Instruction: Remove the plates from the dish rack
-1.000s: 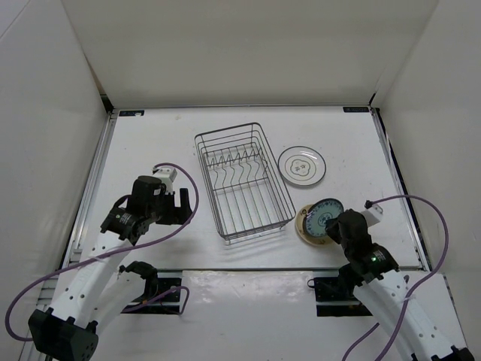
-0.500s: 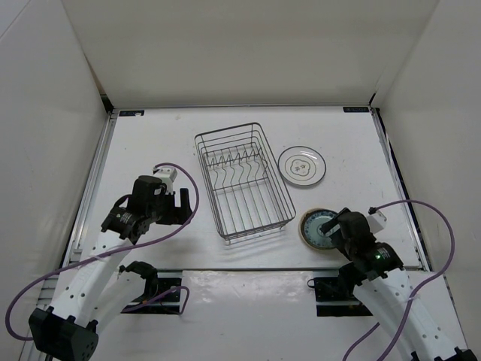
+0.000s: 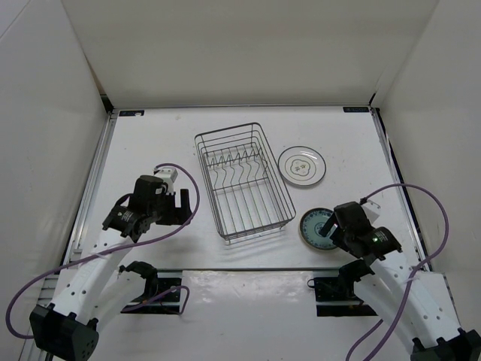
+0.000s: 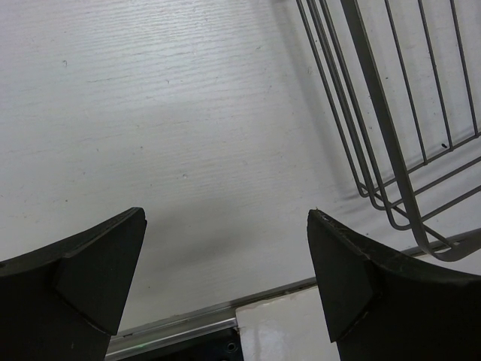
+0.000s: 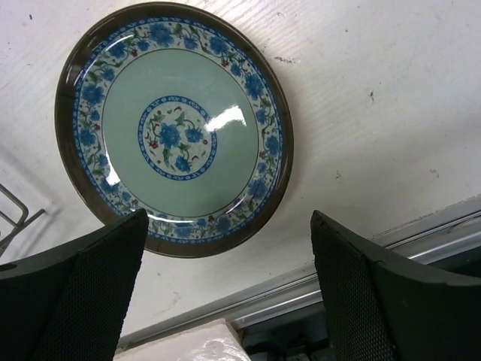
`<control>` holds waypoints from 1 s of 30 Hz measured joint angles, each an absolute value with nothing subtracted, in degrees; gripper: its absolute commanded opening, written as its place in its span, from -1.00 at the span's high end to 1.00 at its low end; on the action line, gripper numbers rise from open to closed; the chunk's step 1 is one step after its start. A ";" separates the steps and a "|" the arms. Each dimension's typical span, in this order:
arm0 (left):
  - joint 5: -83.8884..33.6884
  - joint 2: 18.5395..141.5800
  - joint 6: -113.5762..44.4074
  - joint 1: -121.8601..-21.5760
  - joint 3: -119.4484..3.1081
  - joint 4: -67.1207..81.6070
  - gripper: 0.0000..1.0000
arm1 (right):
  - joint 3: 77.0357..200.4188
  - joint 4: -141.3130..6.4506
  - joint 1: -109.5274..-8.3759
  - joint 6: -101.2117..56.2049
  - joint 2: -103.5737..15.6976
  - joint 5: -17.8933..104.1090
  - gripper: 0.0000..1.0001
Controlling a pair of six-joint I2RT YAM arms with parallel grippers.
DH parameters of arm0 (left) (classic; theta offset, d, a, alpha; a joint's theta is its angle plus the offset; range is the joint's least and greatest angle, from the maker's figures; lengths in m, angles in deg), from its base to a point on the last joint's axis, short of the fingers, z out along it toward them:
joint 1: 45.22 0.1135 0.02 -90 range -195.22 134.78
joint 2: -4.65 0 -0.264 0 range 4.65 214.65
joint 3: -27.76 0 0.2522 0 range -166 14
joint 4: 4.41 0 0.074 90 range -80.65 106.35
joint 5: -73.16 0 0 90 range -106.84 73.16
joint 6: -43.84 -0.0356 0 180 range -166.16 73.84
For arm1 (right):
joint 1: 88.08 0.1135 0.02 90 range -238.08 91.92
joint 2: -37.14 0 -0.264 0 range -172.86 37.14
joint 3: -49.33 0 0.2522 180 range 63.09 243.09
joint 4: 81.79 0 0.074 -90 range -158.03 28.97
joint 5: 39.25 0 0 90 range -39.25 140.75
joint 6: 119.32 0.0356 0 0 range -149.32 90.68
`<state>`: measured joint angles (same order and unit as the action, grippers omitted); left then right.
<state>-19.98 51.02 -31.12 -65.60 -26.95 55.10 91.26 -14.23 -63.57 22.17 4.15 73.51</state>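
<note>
Left end effector [image 4: 225, 299]: both fingers cut off by the bottom of the wrist frame. They are spread wide with nothing gripped, just bare white counter [image 4: 150, 113] between them. From the top they show plainly beside the wrist, with the purple cable crossing only their edge. Rectangular dark wire dish rack [image 3: 242, 180]: the left wrist view catches only its near corner. The top view shows all of it, with a row of upright tines and no plate inside. White round plate with thin dark ring and centre marks [image 3: 302, 165] lies flat on the counter just beside the rack's far right side, not touching. Blue-teal floral round plate with dark rim [image 5: 173, 128] lies flat by the rack's near right corner. From the top its right edge is hidden under the right arm. Right end effector [image 5: 225, 301]: fingers cropped at the bottom, wide apart, holding nothing, plate lying beyond the tips.
</note>
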 measured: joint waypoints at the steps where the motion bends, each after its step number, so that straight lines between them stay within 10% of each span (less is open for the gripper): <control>1: -19.91 51.07 -31.12 -65.60 -26.95 55.21 -0.98 | 91.37 -14.07 -63.59 21.62 4.54 73.58 -0.80; 30: -21.88 53.06 -32.80 -65.60 -26.56 54.14 -0.98 | 129.94 -6.84 -63.59 -10.77 -7.94 61.97 -0.81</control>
